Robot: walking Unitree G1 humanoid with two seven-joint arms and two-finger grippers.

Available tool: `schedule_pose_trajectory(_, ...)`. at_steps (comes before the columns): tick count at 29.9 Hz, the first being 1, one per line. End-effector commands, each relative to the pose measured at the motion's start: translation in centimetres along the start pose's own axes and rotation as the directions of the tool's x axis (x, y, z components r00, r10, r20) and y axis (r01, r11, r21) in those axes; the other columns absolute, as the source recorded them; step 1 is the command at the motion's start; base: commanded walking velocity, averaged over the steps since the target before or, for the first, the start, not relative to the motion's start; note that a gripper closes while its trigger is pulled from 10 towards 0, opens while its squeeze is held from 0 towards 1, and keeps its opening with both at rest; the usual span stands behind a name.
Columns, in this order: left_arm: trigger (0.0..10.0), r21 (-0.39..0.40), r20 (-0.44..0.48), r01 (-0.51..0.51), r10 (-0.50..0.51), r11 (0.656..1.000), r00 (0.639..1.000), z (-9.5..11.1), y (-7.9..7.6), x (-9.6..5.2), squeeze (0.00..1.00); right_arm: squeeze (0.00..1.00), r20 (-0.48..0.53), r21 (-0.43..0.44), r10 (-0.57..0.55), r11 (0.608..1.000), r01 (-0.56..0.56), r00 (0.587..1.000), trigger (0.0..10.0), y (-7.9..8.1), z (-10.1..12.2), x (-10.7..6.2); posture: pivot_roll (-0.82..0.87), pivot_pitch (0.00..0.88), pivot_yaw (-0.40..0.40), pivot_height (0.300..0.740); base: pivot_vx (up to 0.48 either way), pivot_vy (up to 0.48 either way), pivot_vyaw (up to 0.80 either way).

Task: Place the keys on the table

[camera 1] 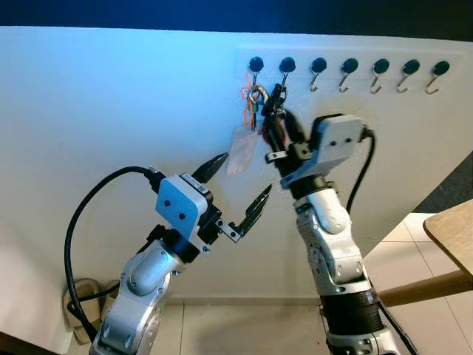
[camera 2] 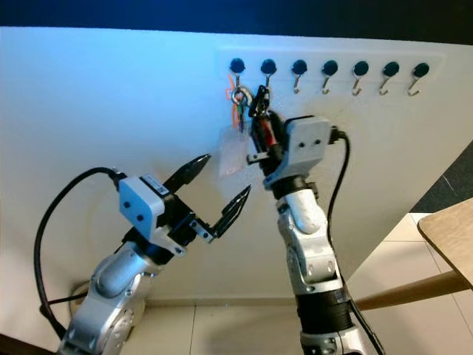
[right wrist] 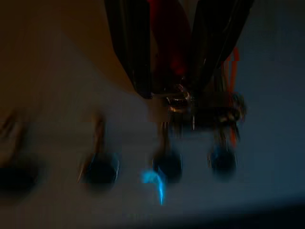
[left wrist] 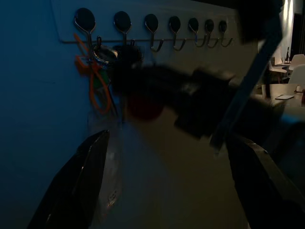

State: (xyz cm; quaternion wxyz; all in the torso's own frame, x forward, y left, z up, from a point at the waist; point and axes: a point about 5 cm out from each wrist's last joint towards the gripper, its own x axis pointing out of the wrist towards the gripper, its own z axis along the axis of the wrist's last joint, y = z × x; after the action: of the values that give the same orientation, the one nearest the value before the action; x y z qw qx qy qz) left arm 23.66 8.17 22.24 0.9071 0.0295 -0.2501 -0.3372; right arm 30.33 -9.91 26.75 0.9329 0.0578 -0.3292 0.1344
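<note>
The keys [camera 1: 254, 99], on a metal ring with an orange cord and a clear tag [camera 1: 242, 148], hang from the leftmost hook of a rail [camera 1: 347, 70] on the white wall. My right gripper [camera 1: 276, 96] reaches up to the ring between the first two hooks. Its black fingers [right wrist: 131, 52] stand apart, open around a red piece [right wrist: 166, 43] below the second hook. My left gripper [camera 1: 245, 174] is open just below the tag, its fingers wide apart and nothing between them. In the left wrist view the orange cord [left wrist: 97, 83] hangs ahead.
Several bare hooks run along the rail to the right. A wooden table [camera 1: 452, 231] juts in at the right edge, with a wooden leg [camera 1: 429, 287] below it. A black cable loops from my left gripper down along the left arm. Pale tiles cover the floor.
</note>
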Motion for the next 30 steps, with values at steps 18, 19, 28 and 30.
schedule_pose_trajectory(18,10.0,-0.008,0.010,0.020,-0.020,1.000,1.000,-0.1,-0.5,0.2,0.00,0.00,0.219,0.069,0.005,0.997,-0.021,0.976,0.0,0.8,4.8,1.1,0.06,0.097,-0.034,0.740,0.000,0.000,0.00)
schedule_pose_trajectory(19,10.0,-0.008,0.010,0.020,-0.020,1.000,1.000,-0.1,-0.5,0.2,0.00,0.00,0.219,0.069,0.005,0.997,-0.021,0.976,0.0,0.8,4.8,1.1,0.06,0.097,-0.034,0.740,0.000,0.000,0.00)
schedule_pose_trajectory(28,10.0,0.000,0.002,-0.026,0.026,1.000,1.000,-0.3,0.1,-0.5,0.00,0.00,0.169,0.034,0.040,0.998,-0.046,0.985,0.0,0.9,3.8,-1.7,0.07,0.112,-0.038,0.740,0.000,0.000,0.00)
schedule_pose_trajectory(30,10.0,0.008,-0.014,-0.045,0.045,0.999,0.999,-0.6,0.5,-1.0,0.00,0.00,0.139,0.015,0.050,0.999,-0.052,0.989,0.0,0.9,3.3,-3.1,0.07,0.113,-0.038,0.740,0.000,0.000,0.00)
